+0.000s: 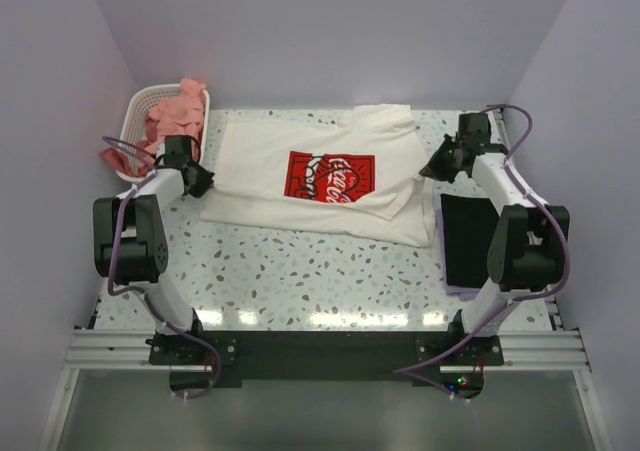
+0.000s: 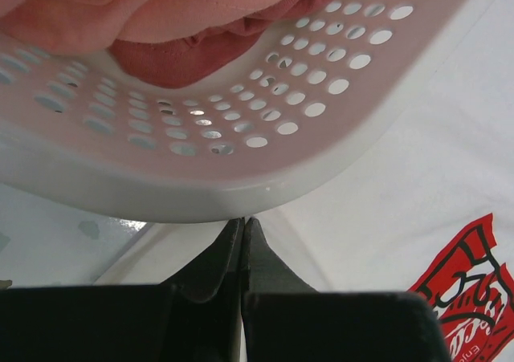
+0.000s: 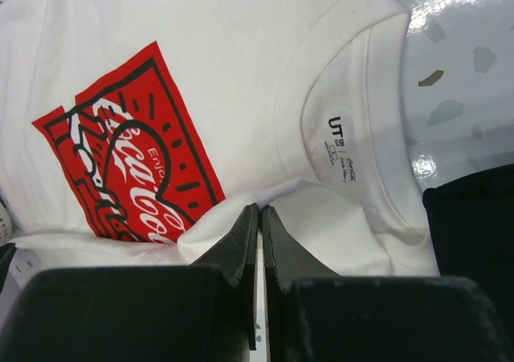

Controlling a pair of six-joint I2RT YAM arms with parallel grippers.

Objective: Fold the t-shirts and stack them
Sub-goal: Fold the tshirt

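The cream tee (image 1: 260,171) lies flat along the worktop's (image 1: 300,281) far edge, long axis left to right, collar towards the right arm. The right tool (image 1: 432,167) is clenched at the collar end, apparently pinching a raised ridge of cloth. The left tool (image 1: 203,181) is clenched at the opposite edge; I cannot tell if it holds cloth. The basket (image 1: 140,106) with pink tees (image 1: 175,116) crowds it at the far left corner. A folded black tee (image 1: 465,236) lies by the right edge.
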